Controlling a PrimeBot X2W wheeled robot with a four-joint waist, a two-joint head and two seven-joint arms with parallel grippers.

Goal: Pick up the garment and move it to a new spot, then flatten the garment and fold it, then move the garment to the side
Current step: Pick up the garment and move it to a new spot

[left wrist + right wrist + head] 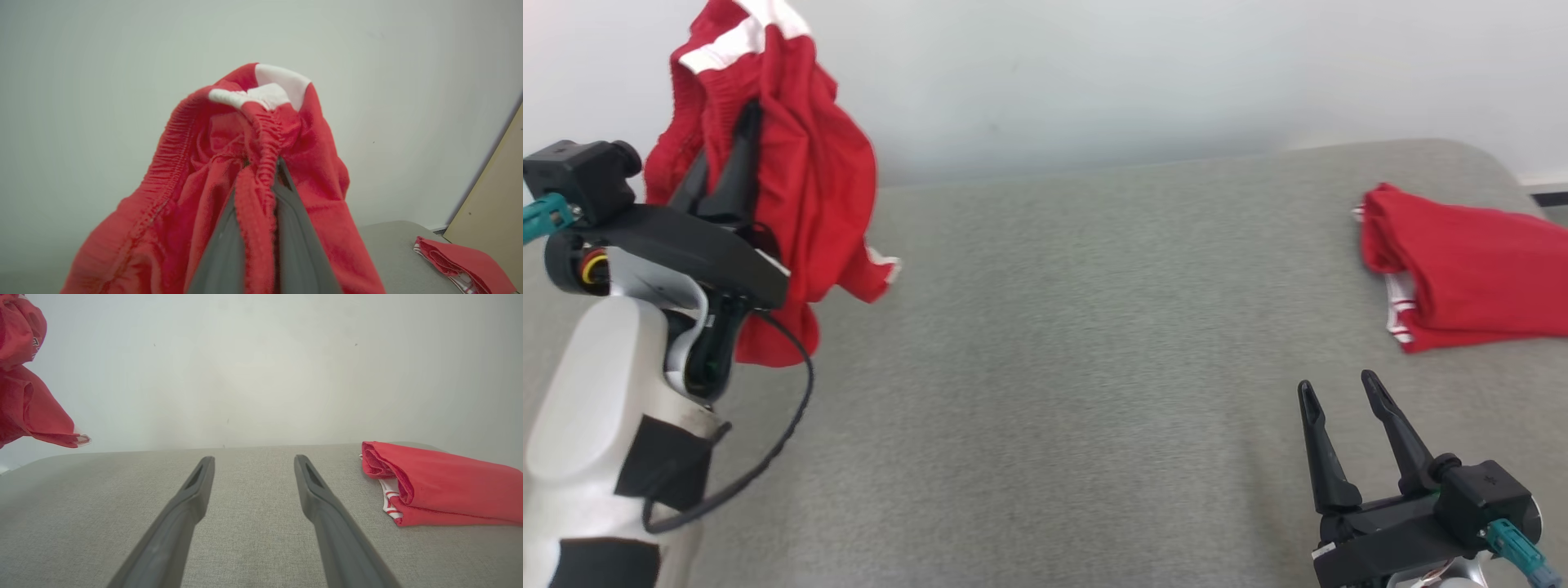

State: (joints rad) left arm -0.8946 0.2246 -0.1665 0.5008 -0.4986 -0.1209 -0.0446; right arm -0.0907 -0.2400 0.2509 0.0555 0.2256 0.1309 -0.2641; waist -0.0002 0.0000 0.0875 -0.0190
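A red garment (805, 171) with white trim hangs in the air at the upper left, above the grey padded table (1078, 351). My left gripper (737, 122) is shut on it near its elastic waistband (261, 163), and the cloth drapes down around the fingers. In the right wrist view a corner of the hanging garment (28, 404) shows at the far left. My right gripper (1339, 388) stands open low at the right, over bare table, with nothing between its fingers (196, 486).
A second red garment (1470, 278) with white stripes lies folded at the table's far right edge (441, 482). A pale wall rises behind the table. A tan board (490, 196) leans at the right in the left wrist view.
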